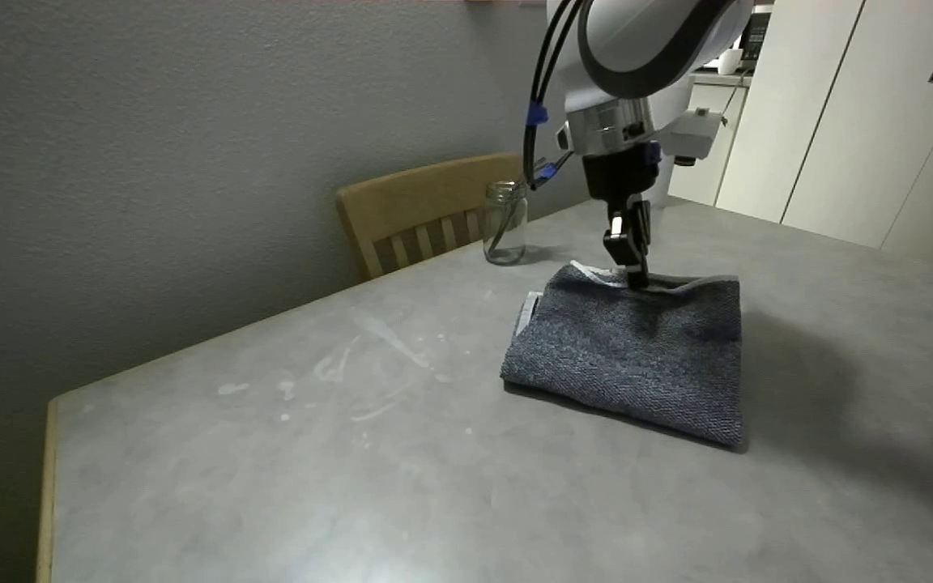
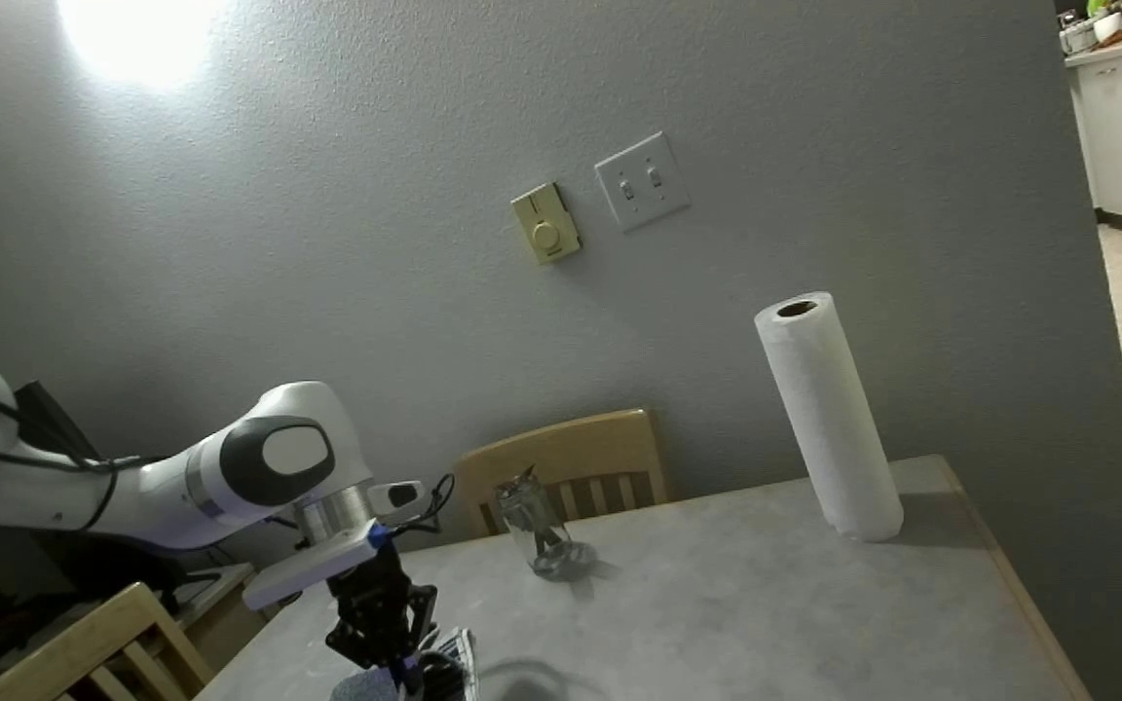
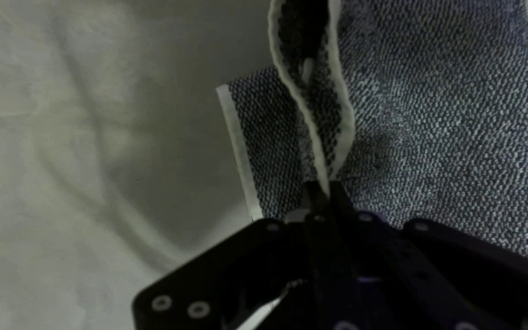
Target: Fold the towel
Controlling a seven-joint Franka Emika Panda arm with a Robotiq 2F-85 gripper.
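Grey-blue terry towel (image 1: 628, 356) lying on a grey table (image 1: 402, 486) in overlapping layers, the upper layer raised along one pale-edged side. The Robotiq gripper (image 3: 322, 190), fingers directed downward, meets the towel at this raised side; its jaws are drawn together, with the pale edging pinched between the fingertips. In the wrist view the edging bows outward beyond the fingertips into a narrow loop, and a lower layer with a pale border protrudes from beneath. The white robot arm (image 2: 279, 458) extends over the table in both exterior views. Apart from the towel, near the table's edge, a glass jar (image 1: 505, 223) contains slender objects (image 2: 542, 534) too indistinct to identify; behind it, a slatted wooden chair (image 1: 426, 190). In an exterior view a paper towel roll (image 2: 829, 419) stands on end near a table corner; the grey wall (image 2: 376, 195) behind bears a light-switch plate (image 2: 643, 182) and, just beside it, a yellowish dial control (image 2: 546, 224)
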